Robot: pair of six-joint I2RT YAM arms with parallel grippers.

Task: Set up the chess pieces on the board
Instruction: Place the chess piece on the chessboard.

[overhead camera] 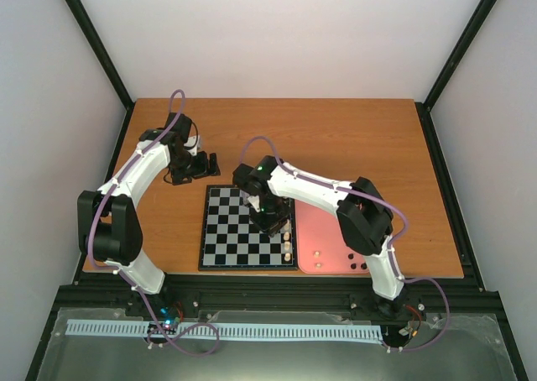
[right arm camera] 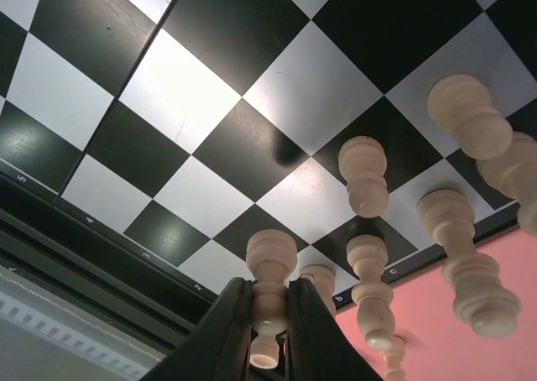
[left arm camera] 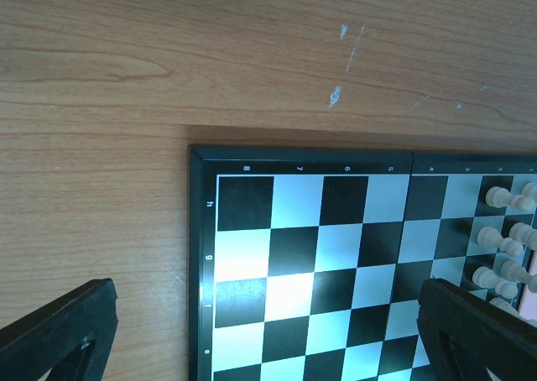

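The board (overhead camera: 235, 230) lies on the wooden table, also in the left wrist view (left arm camera: 319, 255) and the right wrist view (right arm camera: 210, 104). Several cream-white chess pieces (overhead camera: 287, 238) stand along its right edge, and show in the left wrist view (left arm camera: 503, 230) and the right wrist view (right arm camera: 365, 175). My right gripper (right arm camera: 270, 310) hangs over the board's right side (overhead camera: 270, 217), shut on one cream-white piece (right arm camera: 270, 268). My left gripper (overhead camera: 201, 164) is open and empty behind the board's far left corner; its fingers (left arm camera: 59, 331) frame the wrist view.
A pink tray (overhead camera: 327, 230) lies against the board's right edge, with a few cream and black pieces (overhead camera: 357, 262) on its near part. Bare wooden table (overhead camera: 336, 138) stretches behind the board. The table's near edge and a black rail run along the front.
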